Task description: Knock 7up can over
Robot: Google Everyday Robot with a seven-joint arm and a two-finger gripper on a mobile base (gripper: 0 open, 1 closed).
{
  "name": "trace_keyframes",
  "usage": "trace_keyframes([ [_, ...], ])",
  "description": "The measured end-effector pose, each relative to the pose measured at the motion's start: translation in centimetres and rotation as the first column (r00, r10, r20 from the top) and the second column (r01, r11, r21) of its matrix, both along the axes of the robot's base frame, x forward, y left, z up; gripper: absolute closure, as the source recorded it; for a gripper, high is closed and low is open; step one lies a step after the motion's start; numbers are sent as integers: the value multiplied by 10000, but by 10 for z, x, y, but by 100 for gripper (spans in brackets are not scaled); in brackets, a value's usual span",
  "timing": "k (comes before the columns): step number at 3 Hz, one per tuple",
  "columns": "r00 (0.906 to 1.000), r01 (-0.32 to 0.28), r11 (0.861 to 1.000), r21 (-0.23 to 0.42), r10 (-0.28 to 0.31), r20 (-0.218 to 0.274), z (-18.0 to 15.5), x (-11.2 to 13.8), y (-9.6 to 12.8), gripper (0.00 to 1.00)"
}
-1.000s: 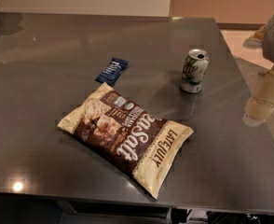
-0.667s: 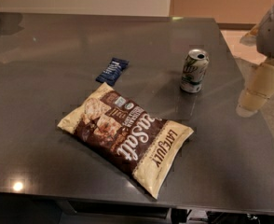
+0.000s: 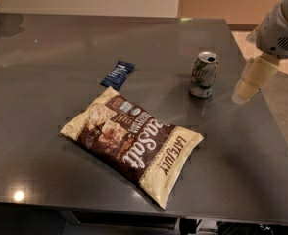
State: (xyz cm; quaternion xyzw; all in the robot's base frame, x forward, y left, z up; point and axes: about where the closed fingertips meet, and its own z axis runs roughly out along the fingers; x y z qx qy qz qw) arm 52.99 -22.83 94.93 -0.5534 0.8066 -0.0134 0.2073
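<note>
Toward the far right of the dark tabletop (image 3: pixel 46 58), the 7up can (image 3: pixel 204 74) stands upright with its opened top facing up. It is set back from the edges and has bare surface all round it. My gripper (image 3: pixel 243 93) hangs just to the right of the can, near it but apart. Its pale tip is angled down and to the left, toward the can. I cannot tell from this view whether the gripper is released or clenched; it reads as a single cream block, and I see nothing carried in it.

Standing on the can's right makes sense to me. A sideways shove from here would send the can toward the open middle of the tabletop rather than off the near edge on my side. The Late July chip bag (image 3: pixel 134 143) lies flat in front of the can and to its left, close but not touching. The small dark blue snack wrapper (image 3: pixel 118 74) lies further left, well apart from the can, just beyond the bag's far corner. Neither blocks the can from tipping leftward, though it might roll against the bag once it is down.

I judge this to be the approach: no contact is made, and the can is not yet over. The tip looks high against the can. A push near the base would likely slide a light can along this smooth surface instead of toppling it. My next move therefore calls for striking high on the wall, with a short sweep to the left.
</note>
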Motion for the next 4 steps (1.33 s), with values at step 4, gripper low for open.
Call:
trace_keyframes([
  [4, 9997, 133, 9666, 2559, -185, 181, -50, 93, 21, 0],
])
